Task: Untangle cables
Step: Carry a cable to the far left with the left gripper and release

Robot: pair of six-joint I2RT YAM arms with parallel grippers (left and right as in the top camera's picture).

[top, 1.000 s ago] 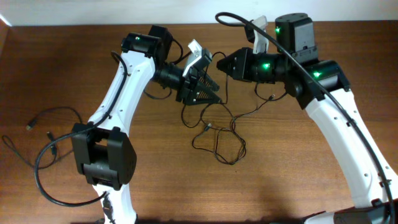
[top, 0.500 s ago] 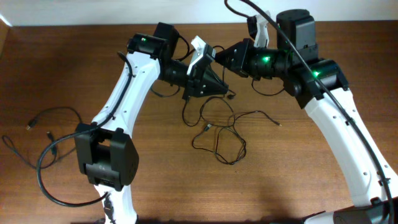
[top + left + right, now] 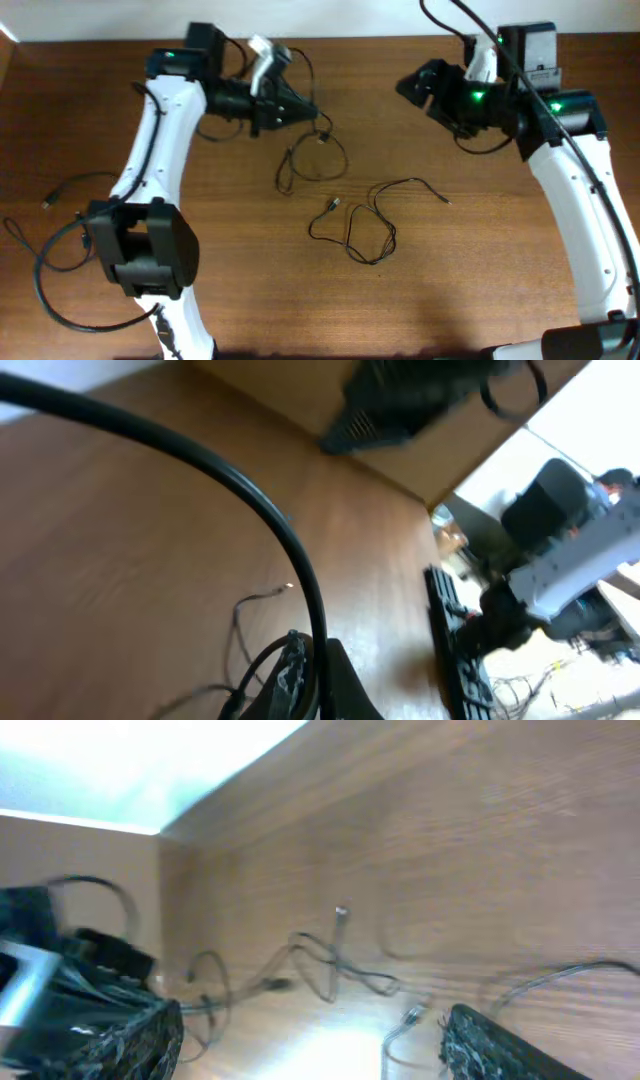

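Note:
Near the table's far edge my left gripper [image 3: 303, 108] is shut on a thin black cable [image 3: 310, 158], which hangs from it in a loop down to the wood. In the left wrist view the fingers [image 3: 290, 682] are pressed together with that cable [image 3: 262, 665] curving out to the left. A second thin cable [image 3: 362, 222] lies loose in loops at the table's middle, apart from the held one. My right gripper [image 3: 412, 86] is open at the back right, and its wrist view shows both fingers [image 3: 500, 1045] wide apart with nothing between them.
More thin cable [image 3: 82, 190] lies at the left edge beside the left arm's base [image 3: 140, 245]. Thick black arm cables [image 3: 55, 290] curl there too. The held thin cable [image 3: 230, 480] arcs across the left wrist view.
The left gripper closed on the cable and pulled it left and back. The right gripper opened, let go and drew off to the right. The two cables now lie apart.

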